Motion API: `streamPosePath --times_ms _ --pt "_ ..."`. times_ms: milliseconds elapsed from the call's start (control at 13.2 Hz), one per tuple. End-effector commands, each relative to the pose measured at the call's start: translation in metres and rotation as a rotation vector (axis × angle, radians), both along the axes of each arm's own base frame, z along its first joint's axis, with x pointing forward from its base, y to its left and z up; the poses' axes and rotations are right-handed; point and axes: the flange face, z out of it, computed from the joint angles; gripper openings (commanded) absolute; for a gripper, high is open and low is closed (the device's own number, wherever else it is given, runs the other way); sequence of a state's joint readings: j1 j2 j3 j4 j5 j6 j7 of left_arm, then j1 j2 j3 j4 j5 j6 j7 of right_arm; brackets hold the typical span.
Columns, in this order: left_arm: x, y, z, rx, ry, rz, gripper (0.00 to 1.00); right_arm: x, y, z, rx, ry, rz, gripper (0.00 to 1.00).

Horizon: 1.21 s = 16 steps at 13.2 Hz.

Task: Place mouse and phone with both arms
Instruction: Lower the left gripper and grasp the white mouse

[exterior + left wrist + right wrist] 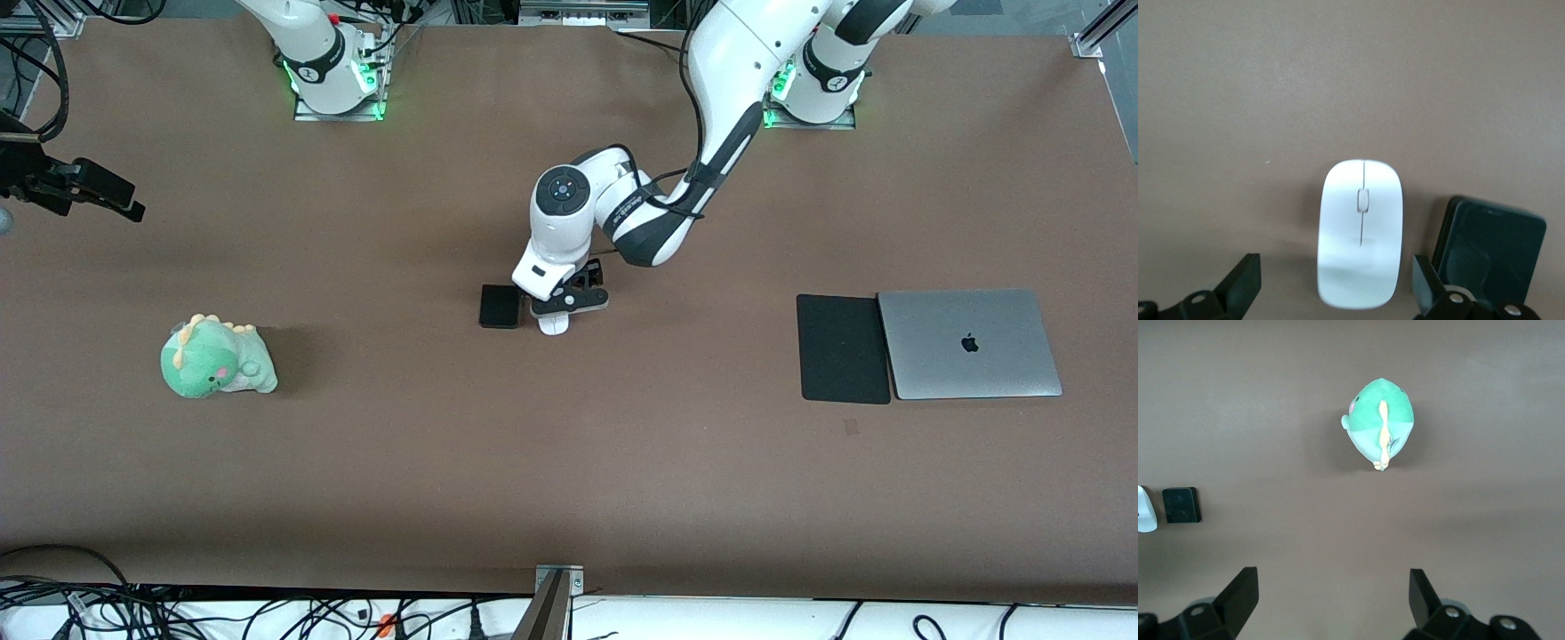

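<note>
The white oval mouse (553, 325) lies mid-table with the small black phone (499, 306) right beside it, toward the right arm's end. My left gripper (562, 311) hangs low over the mouse and is open. In the left wrist view the mouse (1360, 233) sits between the spread fingers (1245, 273) without touching them, and the phone (1488, 250) lies just outside one finger. My right gripper (116, 200) waits in the air at the right arm's end of the table. It is open (1331, 577) with nothing in it.
A green dinosaur plush (216, 357) stands toward the right arm's end and shows under the right wrist camera (1379, 423). A closed silver laptop (969, 343) and a flat black mouse pad (843, 348) lie side by side toward the left arm's end.
</note>
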<state>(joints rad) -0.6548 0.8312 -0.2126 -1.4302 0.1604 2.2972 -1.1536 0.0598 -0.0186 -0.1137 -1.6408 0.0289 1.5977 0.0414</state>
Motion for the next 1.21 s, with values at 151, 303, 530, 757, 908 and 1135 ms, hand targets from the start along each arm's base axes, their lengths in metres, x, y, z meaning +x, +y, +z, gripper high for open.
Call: streamPosePath --times_ms 151,303,530,757,908,1135 --pt "0.0 -0.019 -0.023 0.047 -0.065 0.07 1.0 0.001 0.0 0.003 0.001 0.008 -0.005 1.0" --pt "-0.004 -0.025 -0.029 0.044 -0.064 0.084 1.0 0.001 0.0 0.002 0.001 0.009 -0.01 1.0" --pt "-0.004 -0.025 -0.032 0.045 -0.062 0.086 1.0 0.002 0.0 -0.001 0.001 0.016 -0.013 1.0" --pt "-0.005 -0.025 -0.035 0.049 -0.06 0.088 1.0 0.002 0.0 -0.001 0.001 0.014 -0.013 1.0" --pt "-0.005 -0.024 -0.037 0.056 -0.056 0.087 0.9 0.002 0.0 -0.001 0.001 0.016 -0.013 1.0" --pt "-0.004 -0.023 -0.037 0.059 -0.055 0.086 0.67 0.002 0.0 -0.001 0.001 0.016 -0.008 1.0"
